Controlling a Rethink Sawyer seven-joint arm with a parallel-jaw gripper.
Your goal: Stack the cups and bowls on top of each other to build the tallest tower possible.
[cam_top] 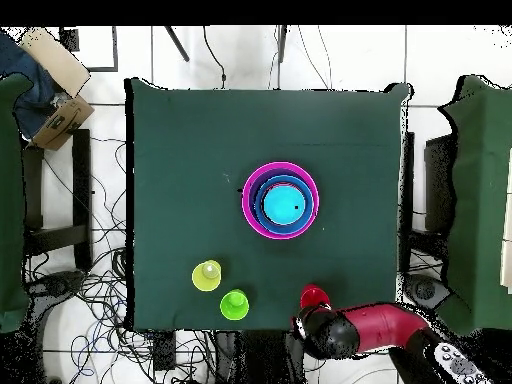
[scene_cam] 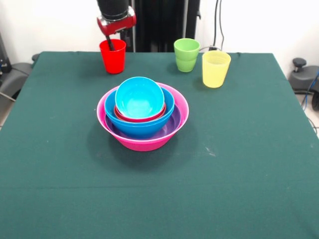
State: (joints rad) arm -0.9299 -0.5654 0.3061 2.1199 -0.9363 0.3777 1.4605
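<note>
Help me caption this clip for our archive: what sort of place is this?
Most likely a robotics lab test station. A red robot arm stands at a table with a green cloth, loose cables sprawl over the tiled floor around it, and cardboard boxes sit off to one side.

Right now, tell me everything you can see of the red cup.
The glossy red plastic tapered cup stands upright, mouth up, on the dark green tablecloth near the table's far edge, by the robot's pedestal. It is wider at the rim than at the base and stands apart from the green and yellow cups and from the nested bowls. The robot's claw is right above it, with one dark finger reaching down inside its mouth. The claw is not gripping the wall.
</note>
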